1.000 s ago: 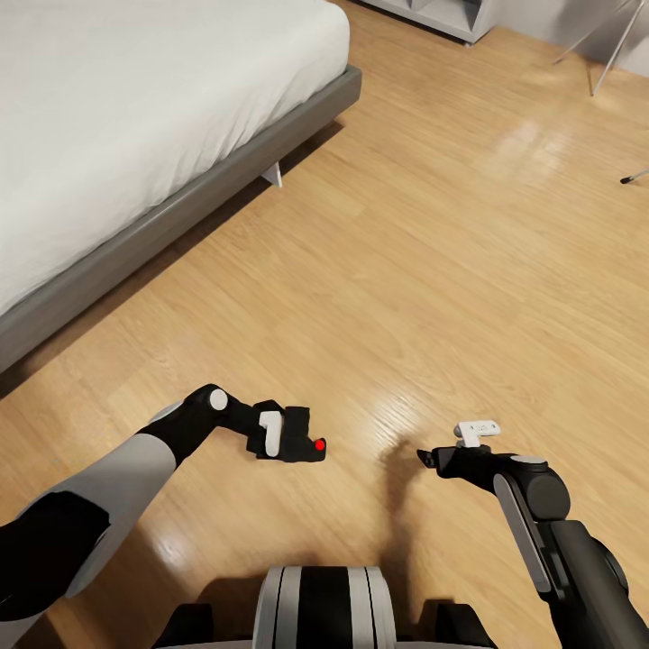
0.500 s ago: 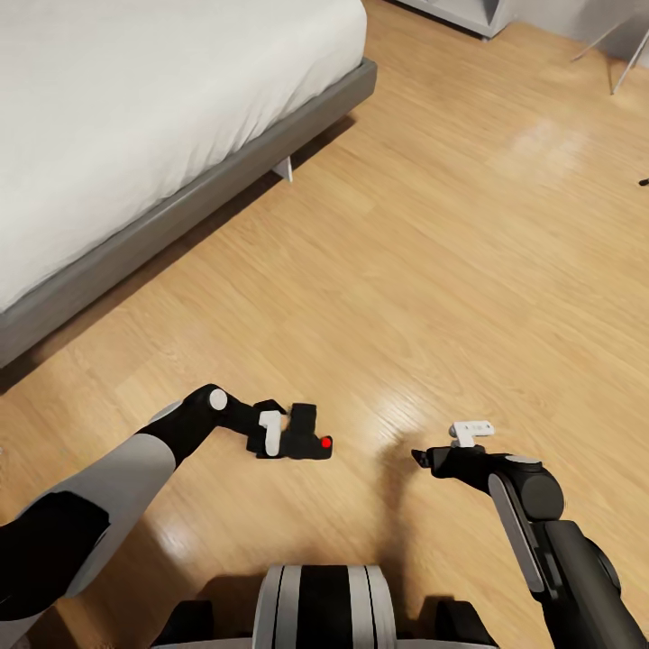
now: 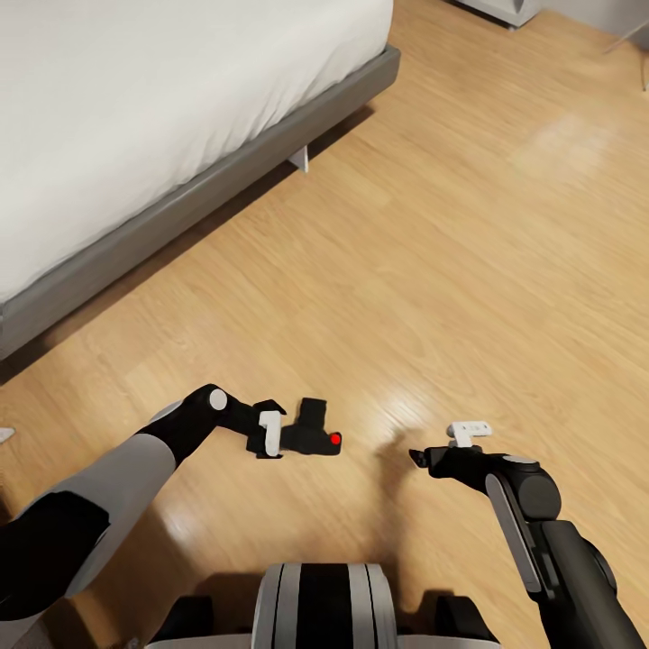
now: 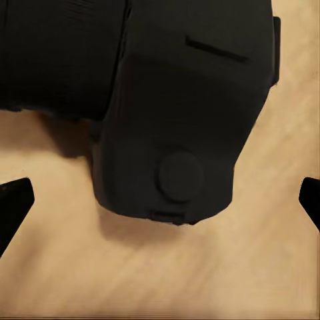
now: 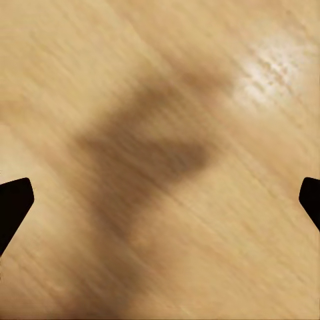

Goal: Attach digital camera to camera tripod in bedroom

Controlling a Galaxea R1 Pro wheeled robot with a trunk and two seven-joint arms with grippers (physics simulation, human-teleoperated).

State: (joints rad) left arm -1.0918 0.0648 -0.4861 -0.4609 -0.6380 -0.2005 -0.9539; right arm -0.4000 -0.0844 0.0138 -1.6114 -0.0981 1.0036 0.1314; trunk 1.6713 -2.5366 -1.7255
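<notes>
Digital camera (image 3: 314,436) lying on wood plank floor (image 3: 433,270), at tip of open left gripper (image 3: 287,438) (red button toward robot's right). Right gripper (image 3: 416,457) holding nothing, fingertips (image 5: 13,203) spread wide over bare floor. Grey-framed bed (image 3: 135,239) ahead-left.

The digital camera (image 3: 311,434) is a small, boxy, matte-black body with a bright red round button facing up at its right end. It sits in the lower middle of the head view, lying on the floor at the tip of the left gripper (image 3: 287,436). In the left wrist view the camera (image 4: 180,107) covers the upper part of the frame, its dark lens barrel at upper left.

The bedroom shows a light wood plank floor (image 3: 433,252) and a white bed (image 3: 135,117) with a grey frame at upper left.
</notes>
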